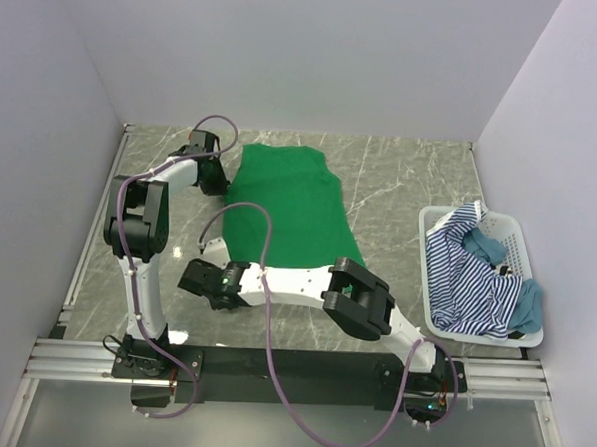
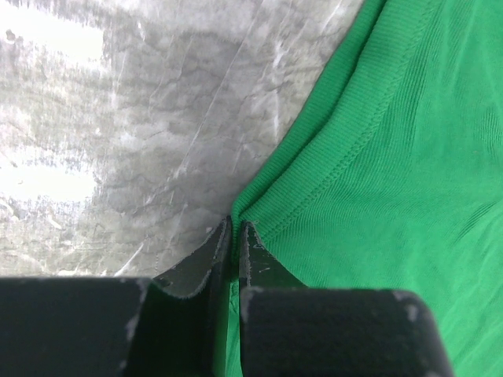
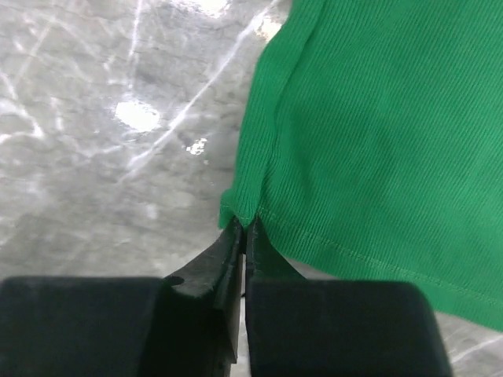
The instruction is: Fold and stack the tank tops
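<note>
Green top [image 1: 284, 208] lying flat on worktop [image 1: 401, 179], left of centre, reaching toward far edge. Left gripper [image 2: 234, 224] pinching its stitched left edge at far end, jaws closing tight on cloth. Right gripper [image 3: 242, 224] clamping near-left hem corner, jaws likewise pressing together on cloth. Both arms reaching over left half of worktop. Striped top [image 1: 466, 277] and teal top [image 1: 529, 306] lying bunched in basket [image 1: 512, 231], sitting at right edge, well apart from green top.
</note>
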